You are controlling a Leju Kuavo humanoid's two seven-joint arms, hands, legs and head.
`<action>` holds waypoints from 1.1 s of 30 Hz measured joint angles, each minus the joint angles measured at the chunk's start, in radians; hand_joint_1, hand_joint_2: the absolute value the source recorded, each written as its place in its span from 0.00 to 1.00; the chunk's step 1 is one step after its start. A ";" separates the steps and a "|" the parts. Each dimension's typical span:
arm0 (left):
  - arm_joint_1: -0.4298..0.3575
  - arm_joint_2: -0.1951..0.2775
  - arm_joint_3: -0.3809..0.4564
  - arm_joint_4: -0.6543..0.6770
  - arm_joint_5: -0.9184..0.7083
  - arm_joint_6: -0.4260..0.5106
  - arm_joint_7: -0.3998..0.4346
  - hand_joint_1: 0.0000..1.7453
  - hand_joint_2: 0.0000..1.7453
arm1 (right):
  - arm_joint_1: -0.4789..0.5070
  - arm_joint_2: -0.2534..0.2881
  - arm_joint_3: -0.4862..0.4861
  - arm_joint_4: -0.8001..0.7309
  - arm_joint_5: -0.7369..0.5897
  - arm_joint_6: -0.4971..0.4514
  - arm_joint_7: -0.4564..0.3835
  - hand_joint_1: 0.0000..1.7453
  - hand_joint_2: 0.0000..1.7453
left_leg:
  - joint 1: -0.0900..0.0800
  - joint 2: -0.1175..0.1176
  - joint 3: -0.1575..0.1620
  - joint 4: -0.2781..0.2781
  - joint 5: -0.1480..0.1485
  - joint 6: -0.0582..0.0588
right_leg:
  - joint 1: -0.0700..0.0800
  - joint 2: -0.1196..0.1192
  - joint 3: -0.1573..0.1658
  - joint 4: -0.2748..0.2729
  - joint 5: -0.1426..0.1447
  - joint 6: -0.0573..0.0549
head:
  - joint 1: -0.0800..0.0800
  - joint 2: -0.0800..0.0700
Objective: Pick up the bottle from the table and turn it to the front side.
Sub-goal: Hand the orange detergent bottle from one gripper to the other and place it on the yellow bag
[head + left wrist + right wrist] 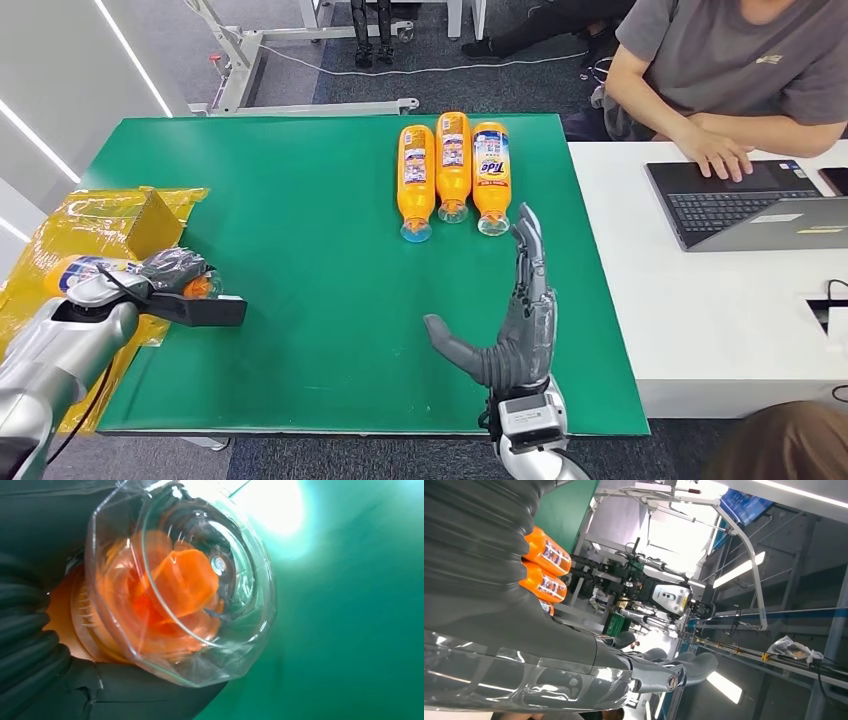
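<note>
At the left edge of the head view we see the left hand (172, 272) gripping a bottle (85, 272), which lies roughly level over the left border of the green surface (300, 260), its orange cap end poking out past the dark fingers toward the middle of the frame. In the left wrist view the same bottle's clear cap (190, 580) with orange inside takes up the upper left and centre, the hand's dark fingers (30, 645) wrapped against it at the left edge and the green surface behind it on the right. Just behind the held bottle, at the left of the head view, sits a yellow taped box partly on the surface. In the lower middle of the head view the right hand (510, 320) is released, fingers straight and pointing toward the top of the frame, thumb spread to the left, holding nothing; it is held well above the surface. Just above its fingertips, in the upper middle, three more orange bottles (453, 170) lie side by side with caps pointing down the frame. At the upper right a person (730, 70) sits at a white table (720, 320), one hand on a laptop (750, 205).
</note>
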 joint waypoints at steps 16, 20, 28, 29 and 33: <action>-0.015 -0.008 -0.068 0.067 0.091 -0.086 0.071 0.00 1.00 | 0.019 0.000 -0.005 -0.018 0.014 -0.002 0.015 0.00 1.00 | 0.000 0.000 0.000 0.000 0.000 0.000 | 0.000 0.000 0.000 0.001 0.000 0.000 | 0.000 0.000; -0.013 0.008 -0.068 0.071 0.131 -0.089 0.046 0.00 1.00 | 0.018 0.000 -0.005 -0.015 0.005 -0.004 0.015 0.00 1.00 | 0.000 0.000 0.000 0.000 0.000 0.000 | 0.000 0.000 0.001 0.001 0.000 0.000 | 0.000 0.000; 0.018 0.050 -0.064 0.021 0.264 -0.083 -0.026 0.00 1.00 | 0.019 0.000 -0.005 -0.015 -0.001 -0.007 0.015 0.00 1.00 | 0.000 0.000 0.000 0.000 0.000 -0.001 | 0.000 0.000 0.000 0.001 0.000 0.000 | 0.000 0.000; 0.021 0.059 -0.064 0.000 0.278 -0.084 -0.028 0.00 1.00 | 0.019 0.000 -0.005 -0.015 -0.001 -0.008 0.016 0.00 1.00 | 0.000 0.000 0.000 0.000 0.000 -0.001 | 0.000 0.000 0.000 0.001 0.000 0.000 | 0.000 0.000; 0.026 0.104 -0.064 -0.093 0.321 -0.096 -0.030 0.00 1.00 | 0.019 0.000 -0.005 -0.016 0.008 -0.008 0.019 0.00 1.00 | 0.000 0.000 0.000 0.000 0.000 -0.001 | 0.000 0.000 0.000 0.001 0.000 0.000 | 0.000 0.000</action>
